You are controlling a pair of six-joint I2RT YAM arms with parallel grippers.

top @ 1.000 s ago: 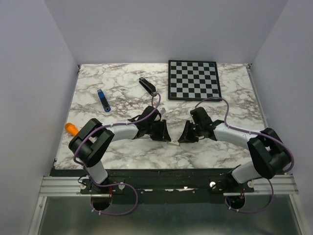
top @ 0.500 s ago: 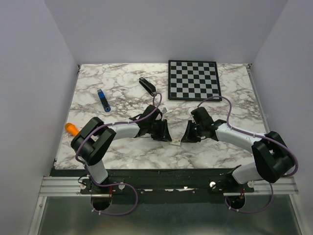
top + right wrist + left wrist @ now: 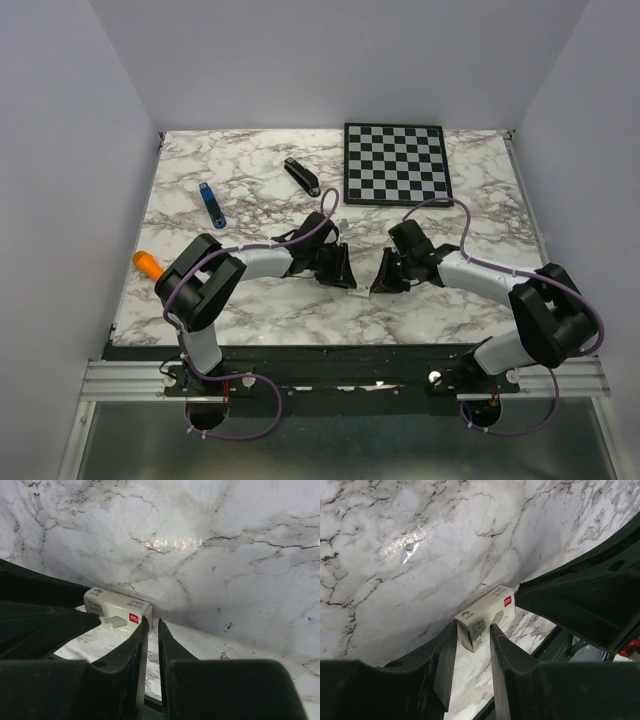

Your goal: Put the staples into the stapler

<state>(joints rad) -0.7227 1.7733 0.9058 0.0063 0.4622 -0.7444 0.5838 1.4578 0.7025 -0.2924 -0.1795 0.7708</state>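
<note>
Staples: none seen loose; judged to be inside small white box (image 3: 362,290), going by the staple-strip drawing printed on its side. Box low over tabletop (image 3: 250,190) near front edge, between the two arms; resting or just lifted, cannot tell.

Left fingers (image 3: 498,647): partly closed over near end of box, still closing, not yet gripping it. Right fingers (image 3: 142,640): almost together, only a thin slit; tips against opposite end of box. Cannot tell whether a flap or drawer end is pinched there.

Reason for arrangement, as judged: one end to be braced by left, other end worked by right, for opening box and getting strip out.

Position, left wrist view: box end between tips, body running off toward 1 o'clock up to right fingers. Right wrist view: box at 10 o'clock from tips, touching. Top view: black stapler (image 3: 301,175) at 11 o'clock from box, well apart, untouched.
</note>
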